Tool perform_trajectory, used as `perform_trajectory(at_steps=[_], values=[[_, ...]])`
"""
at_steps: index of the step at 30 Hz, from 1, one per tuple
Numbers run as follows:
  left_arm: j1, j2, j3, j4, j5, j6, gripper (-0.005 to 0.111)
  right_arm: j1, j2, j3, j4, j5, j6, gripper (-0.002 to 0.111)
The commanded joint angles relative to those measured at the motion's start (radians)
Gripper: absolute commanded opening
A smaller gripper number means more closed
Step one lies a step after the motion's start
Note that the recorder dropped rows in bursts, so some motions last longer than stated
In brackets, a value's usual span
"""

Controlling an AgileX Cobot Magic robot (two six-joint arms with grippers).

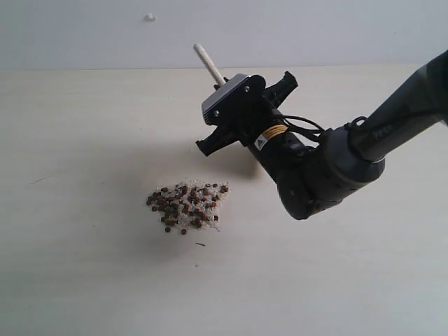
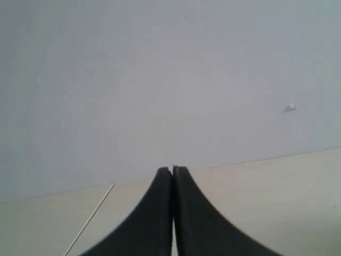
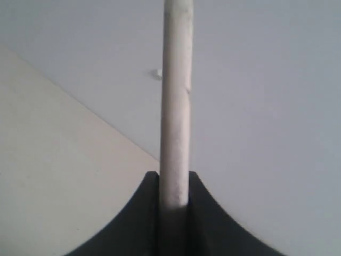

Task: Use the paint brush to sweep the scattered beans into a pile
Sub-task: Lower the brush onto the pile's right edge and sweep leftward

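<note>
The beans [image 1: 187, 205] lie loosely heaped at lower centre-left of the worktop [image 1: 84, 280], where a heavy stroke could scatter them. Up-right, the right jaws pinch the paint brush [image 1: 208, 61] by its thin handle, which may twist. The left jaws are pressed together, empty.

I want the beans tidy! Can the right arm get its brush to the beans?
Probably yes. The right arm hangs close by the beans, its jaws shut on the paint brush handle, and only bare table lies between. The bristles are hidden, though.
</note>
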Motion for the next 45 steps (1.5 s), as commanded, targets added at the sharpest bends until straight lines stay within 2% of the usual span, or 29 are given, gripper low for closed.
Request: perform_trajectory(at_steps=[1, 7, 11, 16, 29, 40, 45], values=[[-0.006, -0.005, 0.004, 0.000, 0.009, -0.003, 0.000, 0.055, 0.002, 0.004, 0.008, -0.032, 0.008, 0.000], [-0.006, -0.005, 0.004, 0.000, 0.009, -0.003, 0.000, 0.086, 0.041, 0.004, 0.005, -0.028, -0.029, 0.000], [-0.006, -0.005, 0.004, 0.000, 0.009, -0.003, 0.000, 0.086, 0.085, 0.004, -0.001, -0.010, -0.155, 0.000], [-0.006, -0.005, 0.004, 0.000, 0.009, -0.003, 0.000, 0.088, 0.093, 0.004, -0.111, -0.007, -0.141, 0.000], [-0.006, -0.005, 0.004, 0.000, 0.009, -0.003, 0.000, 0.214, 0.077, 0.002, 0.034, 0.000, -0.137, 0.000], [-0.006, -0.005, 0.004, 0.000, 0.009, -0.003, 0.000, 0.219, 0.041, 0.002, 0.046, -0.022, 0.121, 0.000], [-0.006, -0.005, 0.004, 0.000, 0.009, -0.003, 0.000, 0.219, 0.034, 0.002, 0.080, -0.058, 0.107, 0.000]])
